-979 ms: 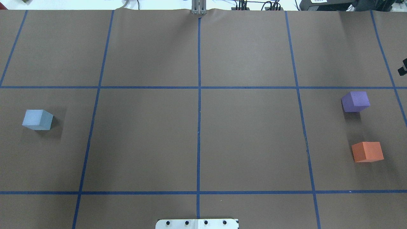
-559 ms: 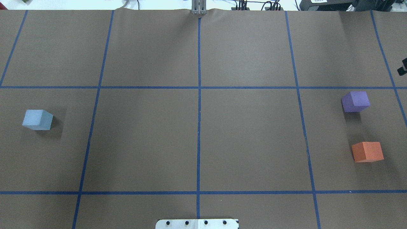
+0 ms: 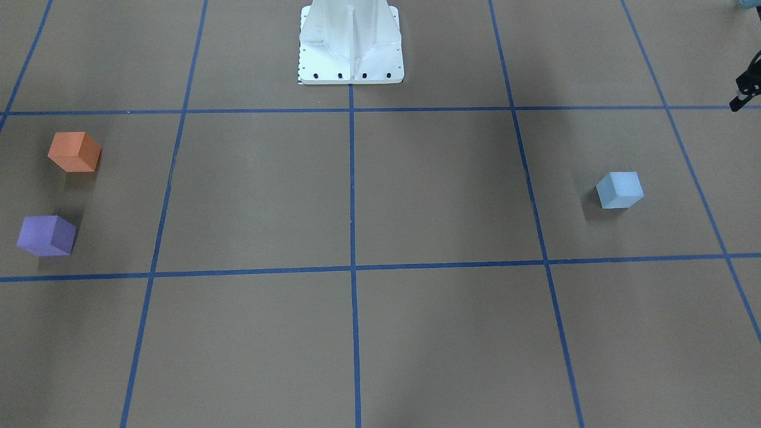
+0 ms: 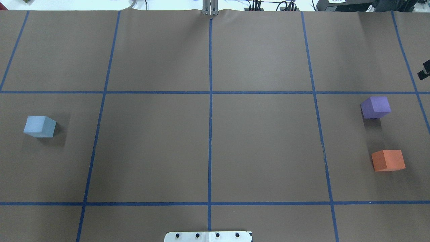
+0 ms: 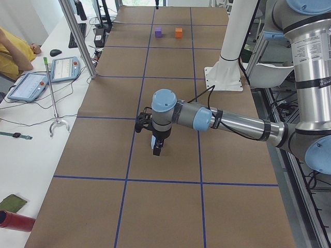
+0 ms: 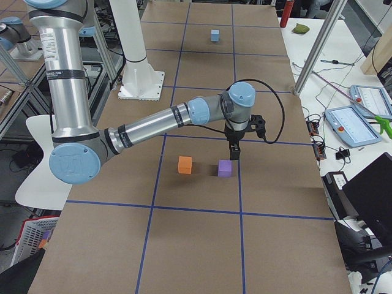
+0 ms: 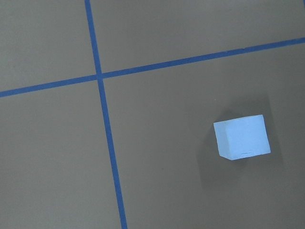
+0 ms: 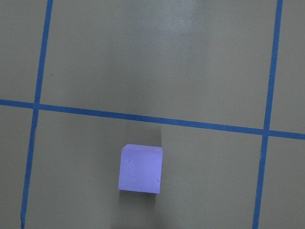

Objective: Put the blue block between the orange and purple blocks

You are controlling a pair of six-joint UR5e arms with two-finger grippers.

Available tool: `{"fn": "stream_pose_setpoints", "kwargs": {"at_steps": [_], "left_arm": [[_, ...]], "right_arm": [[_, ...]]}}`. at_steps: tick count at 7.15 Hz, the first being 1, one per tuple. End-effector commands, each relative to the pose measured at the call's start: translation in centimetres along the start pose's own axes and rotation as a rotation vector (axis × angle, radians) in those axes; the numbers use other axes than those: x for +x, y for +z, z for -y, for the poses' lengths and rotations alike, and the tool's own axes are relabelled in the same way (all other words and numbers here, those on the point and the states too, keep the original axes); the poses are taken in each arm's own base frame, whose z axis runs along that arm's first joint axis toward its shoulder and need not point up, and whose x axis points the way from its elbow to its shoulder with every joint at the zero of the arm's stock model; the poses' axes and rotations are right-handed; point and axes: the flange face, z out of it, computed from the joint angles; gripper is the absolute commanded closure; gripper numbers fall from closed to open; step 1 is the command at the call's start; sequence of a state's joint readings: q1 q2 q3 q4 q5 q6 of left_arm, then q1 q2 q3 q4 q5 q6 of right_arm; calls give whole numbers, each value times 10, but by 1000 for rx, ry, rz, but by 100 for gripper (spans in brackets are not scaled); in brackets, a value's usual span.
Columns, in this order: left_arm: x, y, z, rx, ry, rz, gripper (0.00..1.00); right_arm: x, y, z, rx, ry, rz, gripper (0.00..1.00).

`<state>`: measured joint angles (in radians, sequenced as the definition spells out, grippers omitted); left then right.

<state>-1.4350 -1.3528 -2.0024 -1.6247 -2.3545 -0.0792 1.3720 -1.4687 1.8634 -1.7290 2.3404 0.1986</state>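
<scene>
The blue block [image 4: 39, 126] sits alone at the table's left side; it also shows in the front view [image 3: 619, 189] and the left wrist view [image 7: 242, 137]. The purple block [image 4: 375, 107] and the orange block [image 4: 388, 160] sit at the right side with a gap between them, the purple one farther from the robot. My left gripper [image 5: 158, 147] hangs above the table by the blue block. My right gripper [image 6: 234, 150] hangs just beyond the purple block [image 6: 225, 168], which also shows in the right wrist view [image 8: 140, 168]. I cannot tell whether either gripper is open or shut.
Blue tape lines divide the brown table cover into squares. The robot's white base [image 3: 351, 44] stands at the near middle edge. Tablets and cables [image 5: 51, 72] lie on the side bench, where a person sits.
The dark sliver of my right gripper at the overhead view's right edge has shifted slightly toward the table's middle. The blocks have not moved.
</scene>
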Motion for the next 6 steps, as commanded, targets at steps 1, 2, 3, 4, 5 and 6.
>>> {"fn": "stream_pose_setpoints", "kwargs": {"at_steps": [1, 2, 3, 4, 5, 6], "left_arm": [[4, 5, 1, -10, -88, -2, 0], [35, 27, 17, -50, -178, -2, 0], [60, 50, 31, -78, -171, 32, 0], [76, 69, 41, -101, -180, 54, 0], [86, 86, 60, -116, -175, 51, 0], [107, 117, 77, -145, -158, 77, 0]], "right_arm": [[-1, -1, 0, 1, -2, 4, 0], [-1, 0, -1, -2, -1, 6, 0], [0, 2, -1, -6, 1, 6, 0], [1, 3, -2, -8, 2, 6, 0], [0, 2, -2, -8, 1, 7, 0], [-1, 3, -3, -12, 2, 26, 0]]}}
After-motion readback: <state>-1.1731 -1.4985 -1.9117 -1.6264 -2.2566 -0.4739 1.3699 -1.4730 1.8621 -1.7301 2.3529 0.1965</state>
